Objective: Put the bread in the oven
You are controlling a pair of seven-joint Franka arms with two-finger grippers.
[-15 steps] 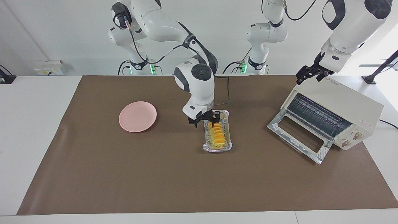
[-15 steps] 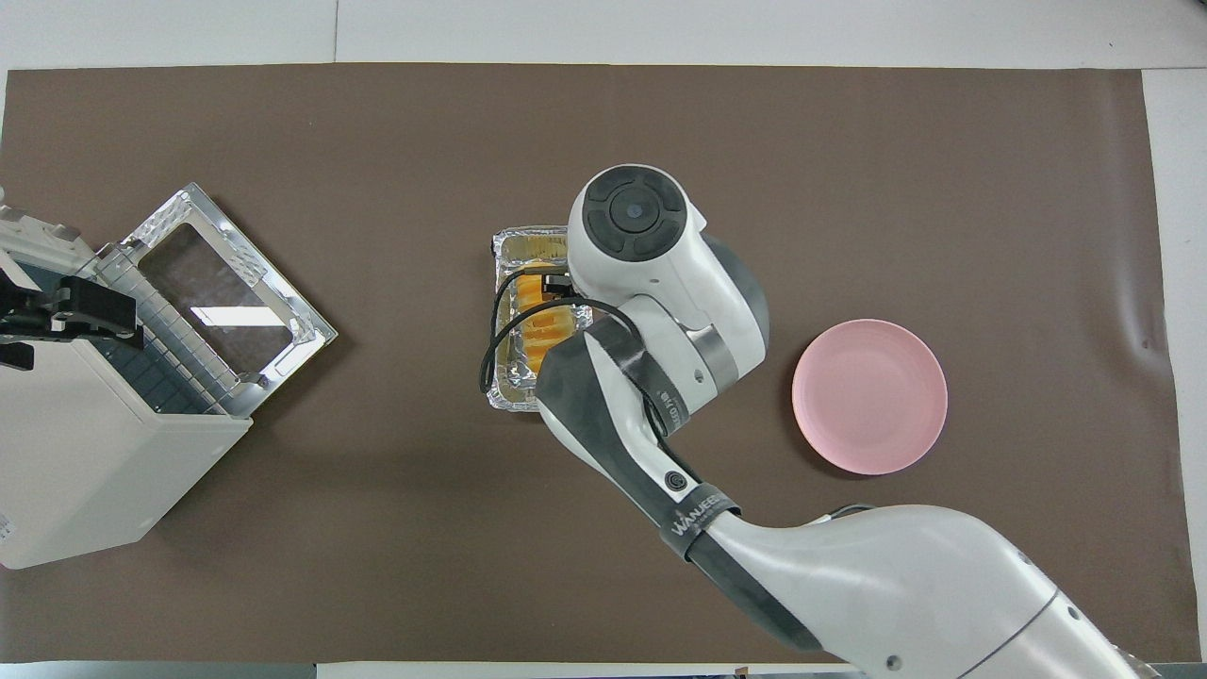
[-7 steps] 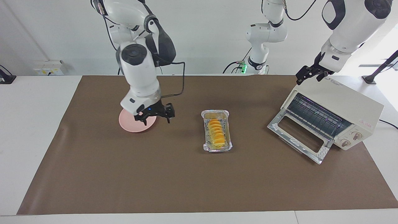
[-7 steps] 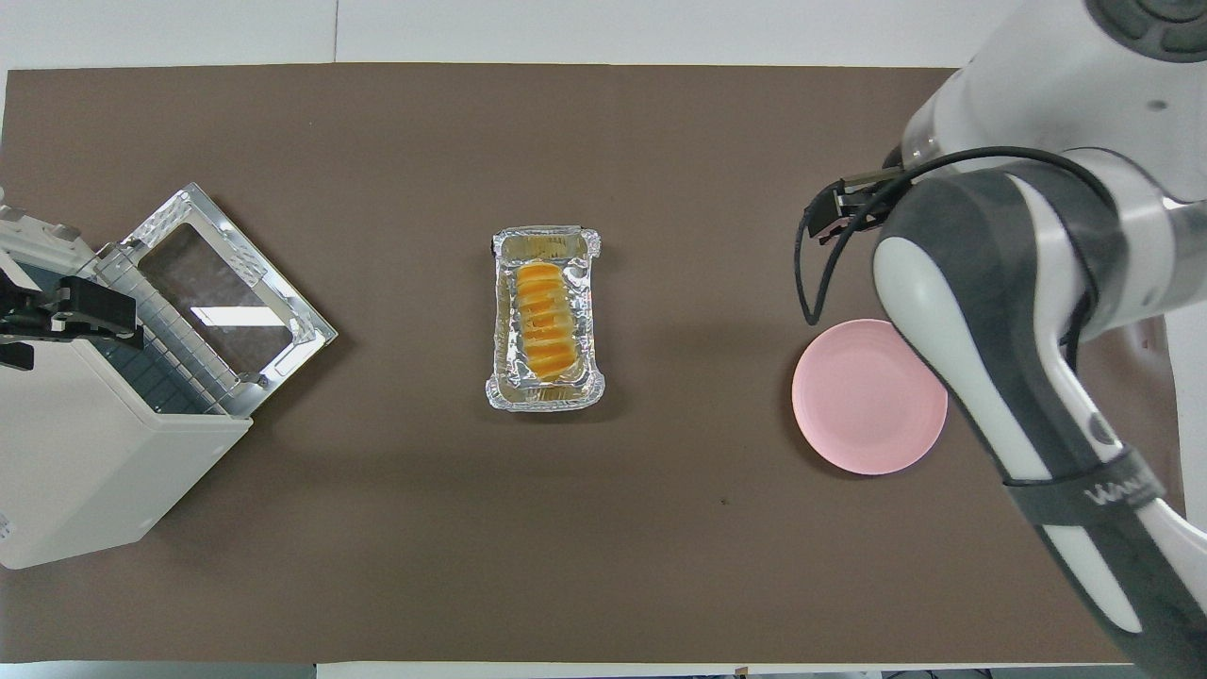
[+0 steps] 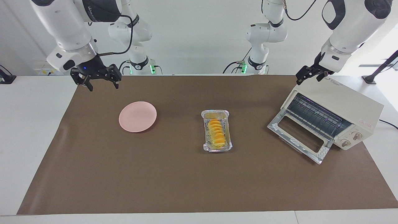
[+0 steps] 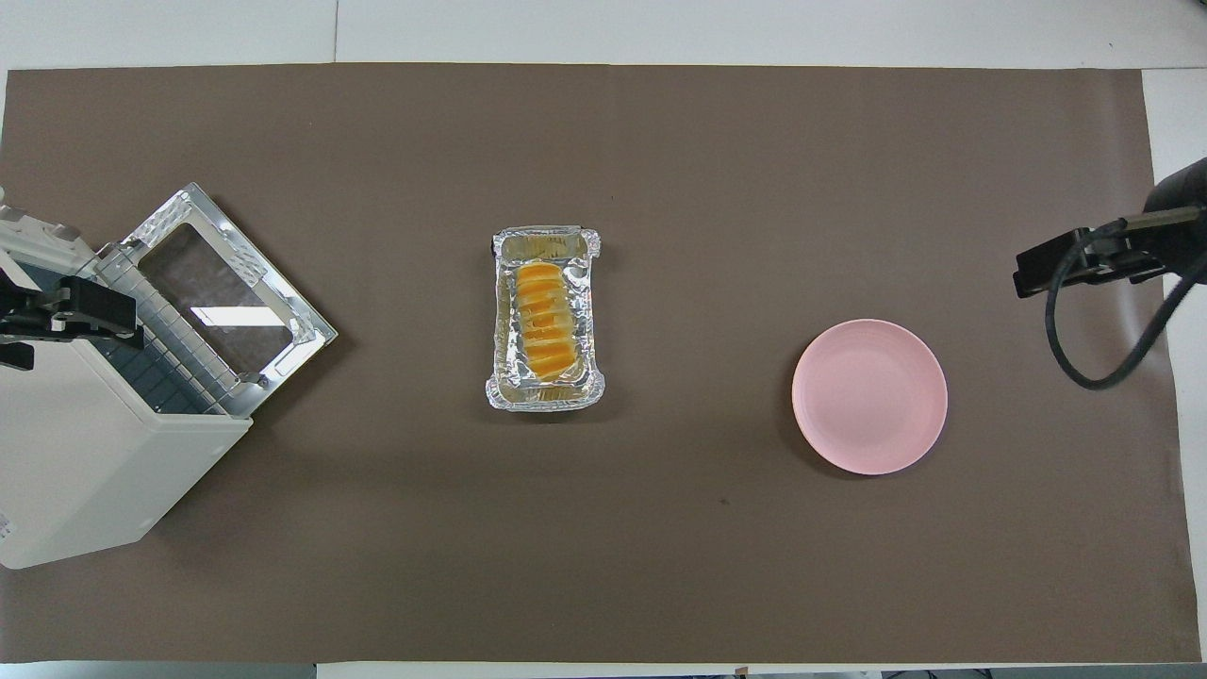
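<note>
While the bread (image 5: 216, 133) lies in the foil tray (image 5: 205, 130) at the middle of the brown mat (image 5: 155, 174), the main step of the task is judged not yet done: no gripper holds the loaf, and the oven rack (image 5: 314, 116) carries nothing.

Reading the facing view from its left edge:

1. Right gripper (image 5: 101, 81): raised over the mat's corner at the right arm's end of the table, jaws spread wide, holding nothing. It is well apart from the tray.
2. Pink plate (image 5: 137, 116): flat on the mat, bare, between that corner and the tray.
3. Foil tray with bread: the loaf rests lengthwise inside the tray, untouched.
4. Oven (image 5: 335, 115): at the left arm's end of the table, turned at an angle to the table edge. Its drop door (image 5: 298, 137) is already down, so the opening step appears complete.
5. Left gripper (image 5: 307, 75): hangs above the oven's top corner, fingers apart, empty; this arm waits.

Remaining, as judged: grasp the bread or its tray, carry it to the oven and set it on the rack. Whether the door must then be shut, the task sentence does not say.
</note>
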